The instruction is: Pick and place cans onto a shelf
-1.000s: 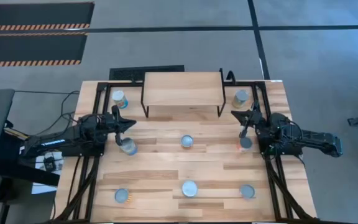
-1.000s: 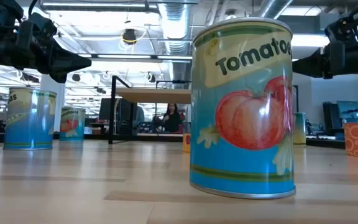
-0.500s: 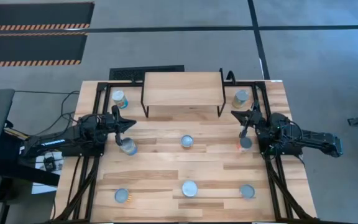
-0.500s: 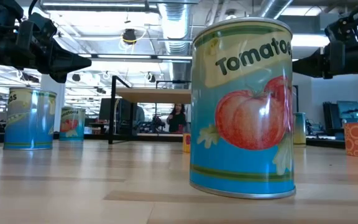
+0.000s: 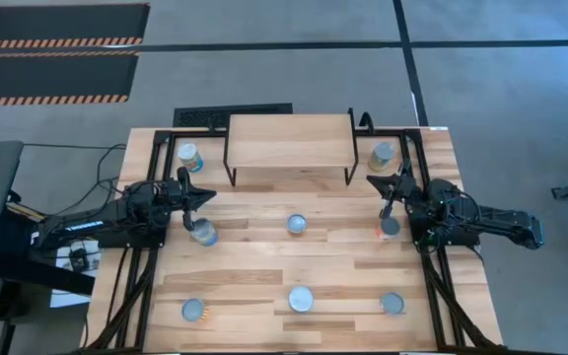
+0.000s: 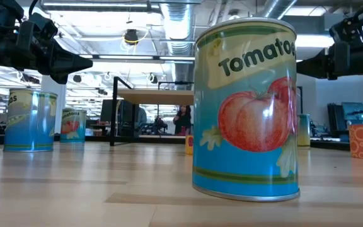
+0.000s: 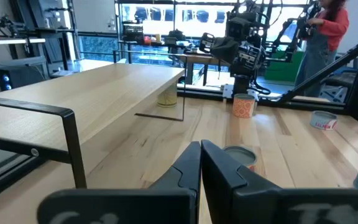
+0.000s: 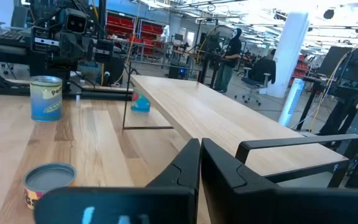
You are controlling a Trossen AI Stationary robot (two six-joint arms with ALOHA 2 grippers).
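**No cans on the shelf yet; both pincers empty**

Progress: we judge the task not begun. In the high view, working up from the frame's bottom, three cans (image 5: pixel 301 299) stand in a row along the near edge of the surface (image 5: pixel 254 266). Three more sit mid-frame: one left (image 5: pixel 203 233), one centre (image 5: pixel 297 225), one right (image 5: pixel 389 229). Two flank the shelf, upper left (image 5: pixel 189 155) and upper right (image 5: pixel 382 155). The shelf (image 5: pixel 290 140), top centre, carries nothing. All eight remain to be placed.

Pose: the left pincer (image 5: pixel 201 196) hangs mid-left, just above the mid-left can, fingers pressed together, gripping nothing. The right pincer (image 5: pixel 390 193) hangs mid-right above the mid-right can, likewise closed and empty. Both point inward across the table.
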